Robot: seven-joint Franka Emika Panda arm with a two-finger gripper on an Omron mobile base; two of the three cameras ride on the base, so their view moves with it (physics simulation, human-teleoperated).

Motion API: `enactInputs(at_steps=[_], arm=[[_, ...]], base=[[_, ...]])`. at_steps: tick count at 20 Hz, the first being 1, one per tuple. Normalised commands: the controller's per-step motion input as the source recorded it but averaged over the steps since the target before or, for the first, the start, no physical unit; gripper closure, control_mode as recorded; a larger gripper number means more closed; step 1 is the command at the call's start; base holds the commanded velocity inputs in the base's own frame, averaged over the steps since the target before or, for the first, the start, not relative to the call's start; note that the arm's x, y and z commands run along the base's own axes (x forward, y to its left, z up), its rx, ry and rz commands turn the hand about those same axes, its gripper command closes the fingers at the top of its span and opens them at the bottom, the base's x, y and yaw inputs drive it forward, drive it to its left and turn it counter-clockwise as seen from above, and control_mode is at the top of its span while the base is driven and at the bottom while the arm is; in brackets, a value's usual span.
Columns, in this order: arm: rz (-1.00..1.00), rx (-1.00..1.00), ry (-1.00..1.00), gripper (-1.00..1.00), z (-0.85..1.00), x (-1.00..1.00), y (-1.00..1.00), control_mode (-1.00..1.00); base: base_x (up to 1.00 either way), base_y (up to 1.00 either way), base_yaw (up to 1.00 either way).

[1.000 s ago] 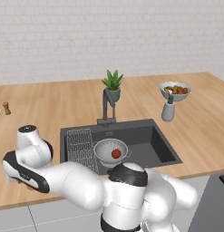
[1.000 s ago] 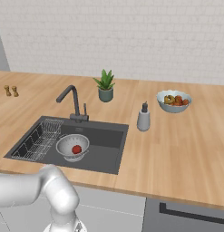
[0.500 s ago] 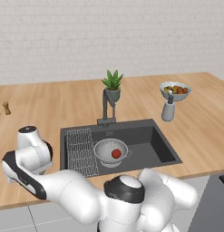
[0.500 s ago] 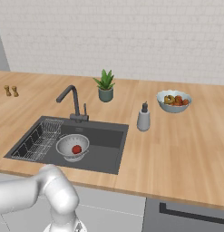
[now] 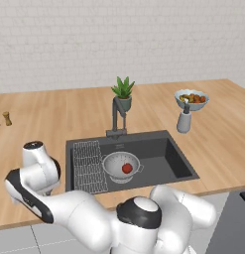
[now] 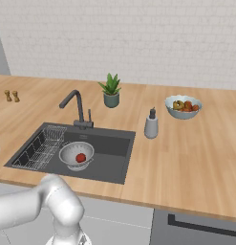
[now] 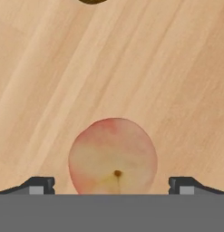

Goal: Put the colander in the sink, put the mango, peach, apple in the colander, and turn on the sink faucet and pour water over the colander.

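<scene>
In the hand view the peach [image 7: 113, 158], pinkish with a pale yellow patch, lies on the wooden counter between the tips of my gripper [image 7: 112, 185]. The jaws stand open, wide of the fruit on both sides. The silvery colander [image 5: 114, 166] [image 6: 70, 153] sits in the dark sink [image 5: 163, 154] [image 6: 112, 150] with the red apple [image 5: 127, 168] [image 6: 80, 157] inside it. The sink faucet [image 5: 116, 116] [image 6: 74, 103] stands behind the basin, and no water shows at its spout. The mango's edge shows at the top of the hand view. My arm reaches over the counter left of the sink.
A wire rack [image 5: 89, 163] [image 6: 43, 146] lines the sink's left side. Behind stand a potted plant [image 5: 123, 92] [image 6: 111, 89], a soap dispenser [image 5: 183, 119] [image 6: 151, 124], a fruit bowl [image 5: 192, 98] [image 6: 183, 106] and two shakers [image 5: 1, 119] [image 6: 11, 95]. The dark round mango [image 7: 92, 1] touches the hand view's top edge.
The arm's lower links have shifted slightly right and down in the left base view. The colander, the apple and the other things have stayed put.
</scene>
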Motion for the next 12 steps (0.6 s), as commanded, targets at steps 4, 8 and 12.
enactInputs(at_steps=[4,8,12], arm=[[0.0,-0.05,0.0,-1.0,-0.16,0.07,0.04,-1.0],[0.0,-0.03,0.0,-1.0,-0.16,0.08,0.05,-1.0],[0.0,-0.01,0.0,1.0,-0.12,0.01,0.03,-1.0]], base=[[0.0,0.0,0.0],[0.0,0.0,0.0],[0.0,0.0,0.0]])
